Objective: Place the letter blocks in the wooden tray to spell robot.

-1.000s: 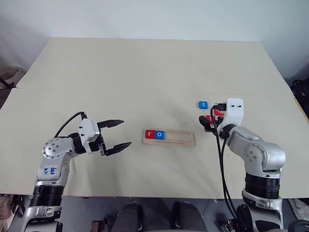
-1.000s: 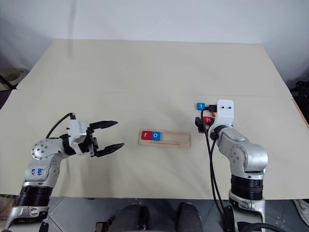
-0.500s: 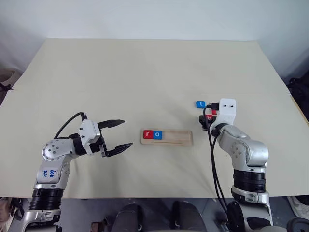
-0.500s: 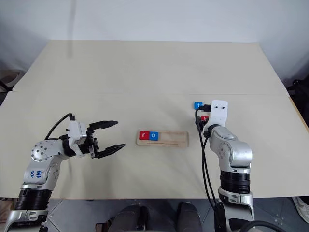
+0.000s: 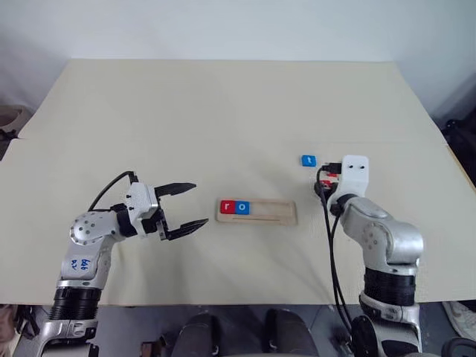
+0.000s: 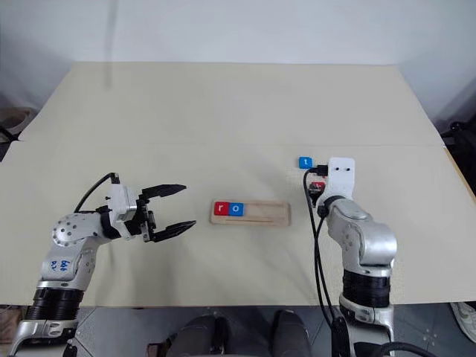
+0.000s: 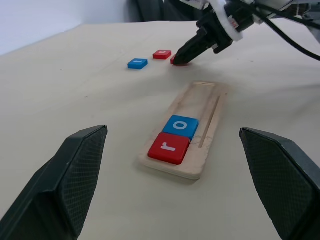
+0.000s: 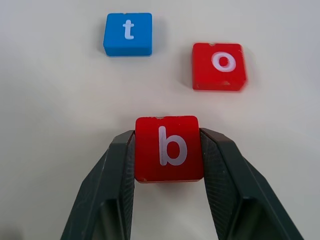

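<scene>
Right gripper [image 8: 167, 150]: its two black fingers press both sides of a flat red rounded-square block with a white "b" [image 8: 168, 148], low over the pale beige tabletop [image 5: 223, 119].
Left gripper [image 5: 186, 205]: jaws spread wide with nothing between them, hovering over the table to the left of the tray, its fingers pointing toward it.
Wooden tray [image 5: 274, 212]: a long narrow pale-wood strip lying at the table's centre, between the two arms.
In the tray: a red block marked "r" [image 7: 168, 148] sits at the left end, touching a blue block marked "o" [image 7: 180, 126] beside it; the remaining groove is bare.
Loose blocks: a blue "t" tile [image 8: 128, 33] and a red "o" tile [image 8: 219, 65] lie flat on the table just beyond the gripped block, apart from each other.
</scene>
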